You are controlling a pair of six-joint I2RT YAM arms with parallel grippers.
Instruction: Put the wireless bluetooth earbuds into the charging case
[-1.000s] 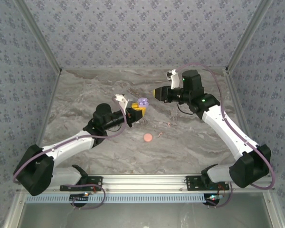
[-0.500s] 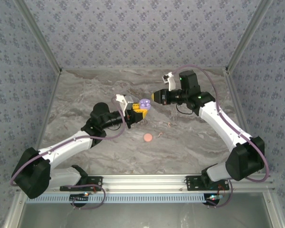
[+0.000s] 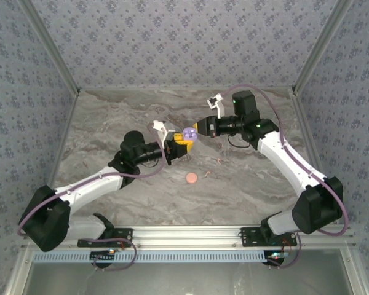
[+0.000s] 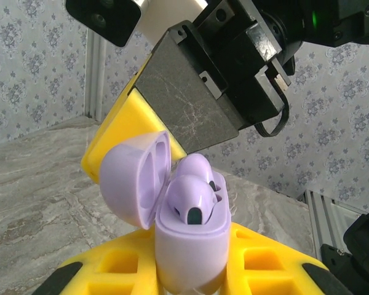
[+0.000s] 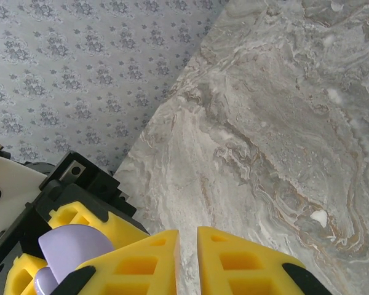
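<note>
Right pincer point(image 3: 198, 127) beside lavender case point(image 3: 189, 133); pink disc point(image 3: 191, 178) apart.

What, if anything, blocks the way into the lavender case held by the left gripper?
Nothing visible covers the case opening. Its lid stands open and two lavender earbuds sit inside. The shut right gripper is close behind the raised lid.

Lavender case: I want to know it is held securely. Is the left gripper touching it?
Touching. The left wrist view shows the lavender case wedged between the left gripper's yellow jaws, with no gap at either side of its base.
</note>
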